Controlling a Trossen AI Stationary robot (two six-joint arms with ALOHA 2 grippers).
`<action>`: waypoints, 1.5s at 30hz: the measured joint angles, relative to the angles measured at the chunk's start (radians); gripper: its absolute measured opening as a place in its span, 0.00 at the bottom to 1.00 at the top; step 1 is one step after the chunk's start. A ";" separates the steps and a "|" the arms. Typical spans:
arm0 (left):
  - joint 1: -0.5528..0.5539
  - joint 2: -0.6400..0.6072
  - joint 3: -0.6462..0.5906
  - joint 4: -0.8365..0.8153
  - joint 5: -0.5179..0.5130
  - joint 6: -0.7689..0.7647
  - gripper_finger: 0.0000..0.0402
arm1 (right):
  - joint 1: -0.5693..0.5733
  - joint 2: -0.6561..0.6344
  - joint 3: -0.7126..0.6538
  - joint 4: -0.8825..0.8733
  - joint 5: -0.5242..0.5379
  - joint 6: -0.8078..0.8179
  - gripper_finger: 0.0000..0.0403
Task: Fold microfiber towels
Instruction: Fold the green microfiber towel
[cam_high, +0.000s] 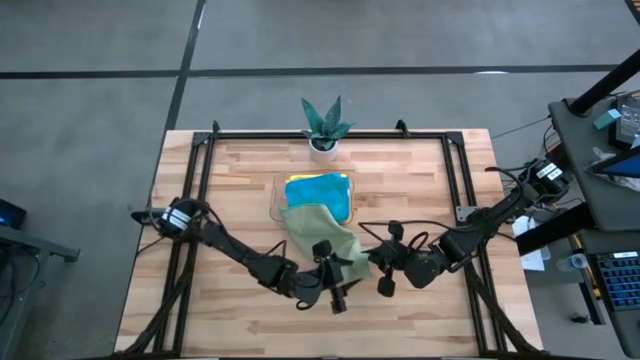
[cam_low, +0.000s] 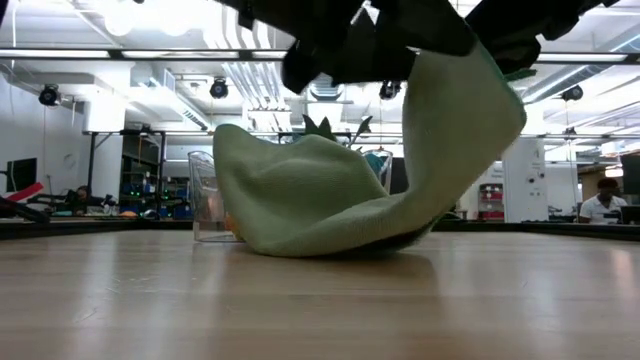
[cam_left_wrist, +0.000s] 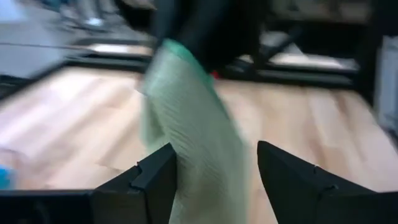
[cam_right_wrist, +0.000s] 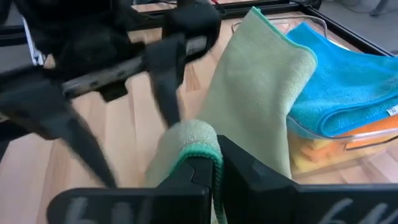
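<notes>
Over wooden table (cam_high: 200, 170): right gripper (cam_right_wrist: 208, 163) pinching pale green towel (cam_high: 322, 232), left gripper (cam_left_wrist: 214, 180) hanging open beside it.

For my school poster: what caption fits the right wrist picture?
Right end effector pinches pale green towel beside the tray.

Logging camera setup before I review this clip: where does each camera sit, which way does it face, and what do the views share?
High view: above the table, looking straight down; both arms show, over the pale green towel and tray.
Low view: at tabletop height, looking level into the room; dark arm parts at the top.
Left wrist view: on the left arm, looking past the open left end effector at the towel.
Right wrist view: on the right arm; right end effector pinches the towel's edge.
Shared: all four show the pale green towel.
</notes>
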 joint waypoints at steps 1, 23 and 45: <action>0.004 0.001 -0.004 -0.002 0.038 0.000 0.49 | 0.000 0.000 0.000 0.005 0.000 -0.005 0.02; -0.019 -0.203 0.009 -0.039 0.067 0.269 0.04 | 0.000 -0.058 0.460 -0.394 -0.107 -0.371 0.02; -0.044 -0.269 -0.160 -0.448 0.216 -0.184 0.04 | 0.057 -0.055 0.353 -1.171 -0.350 0.233 0.02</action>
